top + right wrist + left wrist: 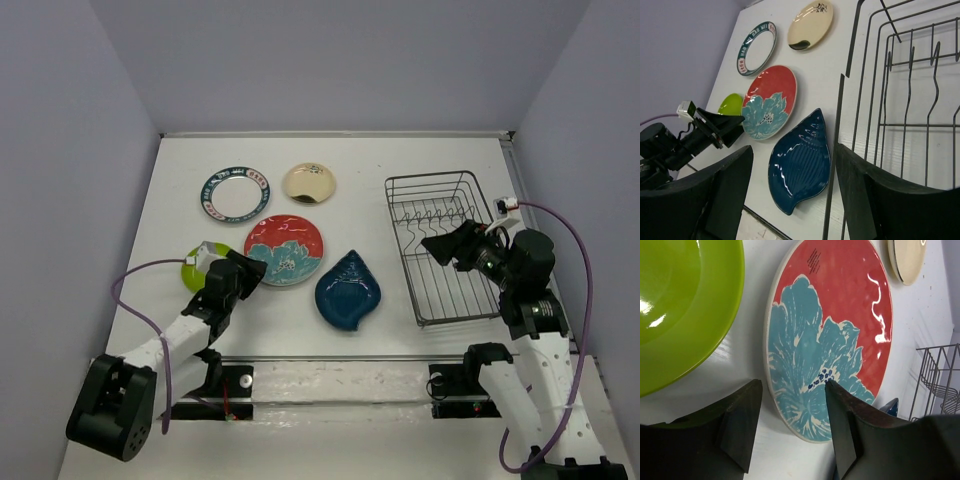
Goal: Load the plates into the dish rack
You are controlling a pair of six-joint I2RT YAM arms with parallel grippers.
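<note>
Five plates (pixel 309 183) lie flat on the table (pixel 420 160) and none stands in the rack (pixel 402 250), so every load is left. The left gripper (pixel 792 410) has its fingers spread, the red plate (pixel 830 340) rim between the tips and the green plate (pixel 680 305) just past one finger; the top view hides this under the wrist. The right gripper (pixel 792 175) is spread and empty, the rack's rim beside one finger, the blue plate (pixel 800 165) showing between them; this view and the top view show bare tines (pixel 910 75)

Lime green plate (pixel 685 305) at my near left; red plate (pixel 284 249) with teal flower; ribbed dark blue plate (pixel 348 290); far, cream plate (pixel 309 183) and white plate (pixel 234 194) with green lettered rim; dark grey rack (pixel 402 250) at right.
</note>
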